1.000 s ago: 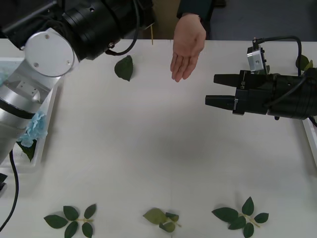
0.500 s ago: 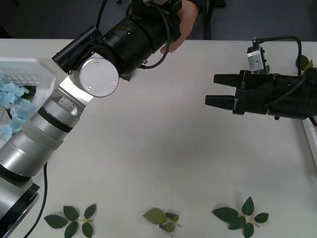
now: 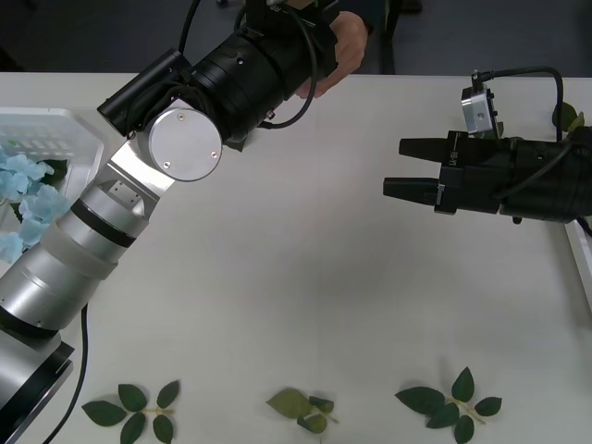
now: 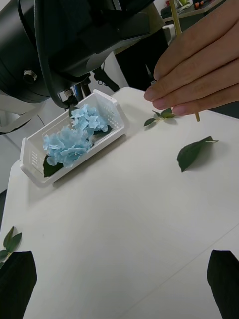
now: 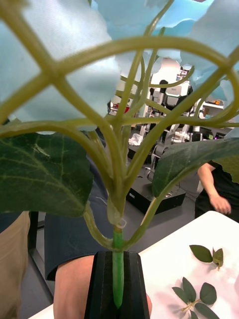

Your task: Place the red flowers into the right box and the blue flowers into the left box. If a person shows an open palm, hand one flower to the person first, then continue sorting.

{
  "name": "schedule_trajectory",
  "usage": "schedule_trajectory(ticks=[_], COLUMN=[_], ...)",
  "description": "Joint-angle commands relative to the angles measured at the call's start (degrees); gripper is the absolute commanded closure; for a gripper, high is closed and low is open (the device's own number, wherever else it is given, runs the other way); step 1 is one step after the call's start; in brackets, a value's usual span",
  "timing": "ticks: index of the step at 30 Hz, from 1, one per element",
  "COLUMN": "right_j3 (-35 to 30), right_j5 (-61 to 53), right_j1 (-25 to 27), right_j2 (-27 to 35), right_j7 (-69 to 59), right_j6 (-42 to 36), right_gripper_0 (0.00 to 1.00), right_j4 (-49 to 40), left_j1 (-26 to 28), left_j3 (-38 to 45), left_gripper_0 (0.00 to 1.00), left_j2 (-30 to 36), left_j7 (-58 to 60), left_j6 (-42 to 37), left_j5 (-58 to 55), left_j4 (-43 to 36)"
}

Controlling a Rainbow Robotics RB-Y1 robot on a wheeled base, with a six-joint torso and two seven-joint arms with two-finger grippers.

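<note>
My left gripper [image 5: 115,286] is shut on the green stem of a blue flower [image 5: 59,75], whose pale petals and big leaves spread above the black fingers. The left arm [image 3: 250,69] reaches to the table's far edge, where the person's hand [image 3: 347,46] meets it. That hand [image 4: 199,75] is curled against a thin stem [image 4: 197,117]. More blue flowers [image 3: 23,199] lie in the left box [image 3: 65,116] at the table's left. My right gripper [image 3: 393,168] hovers open at mid right with nothing between its fingers. A rim of the right box [image 3: 581,254] shows at the right. The red flowers are out of view.
Loose green leaf sprigs [image 3: 129,410] [image 3: 303,407] [image 3: 450,402] lie along the near edge. A single leaf [image 4: 194,152] rests on the table near the hand. The left arm's elbow [image 3: 185,143] spans the left half of the table.
My left arm swung from the left box up to the person's hand with a blue flower. The flat open palm lifted and curled. The right arm stayed still.
</note>
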State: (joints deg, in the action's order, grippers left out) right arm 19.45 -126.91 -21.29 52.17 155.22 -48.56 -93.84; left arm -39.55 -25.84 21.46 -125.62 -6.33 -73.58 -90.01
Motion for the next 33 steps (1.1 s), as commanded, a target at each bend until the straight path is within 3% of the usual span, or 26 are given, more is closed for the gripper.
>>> schedule_trajectory(ticks=[1,33], right_j3=[0.42,0.42], right_j5=[-0.62,-0.62], right_j1=[-1.91,-1.91], right_j2=[0.3,0.3], right_j7=[-0.22,-0.22], right_j6=[0.39,0.39], right_gripper_0=[0.0,0.0], right_j4=[-1.7,-1.7], left_j1=[-2.11,-1.58], left_j3=[-0.18,-1.23], left_gripper_0=[0.0,0.0], left_j2=[-0.8,0.6], left_j7=[-1.91,-1.91], left_j6=[0.97,0.89], left_j5=[-1.48,-3.15], left_j4=[-0.61,-0.61])
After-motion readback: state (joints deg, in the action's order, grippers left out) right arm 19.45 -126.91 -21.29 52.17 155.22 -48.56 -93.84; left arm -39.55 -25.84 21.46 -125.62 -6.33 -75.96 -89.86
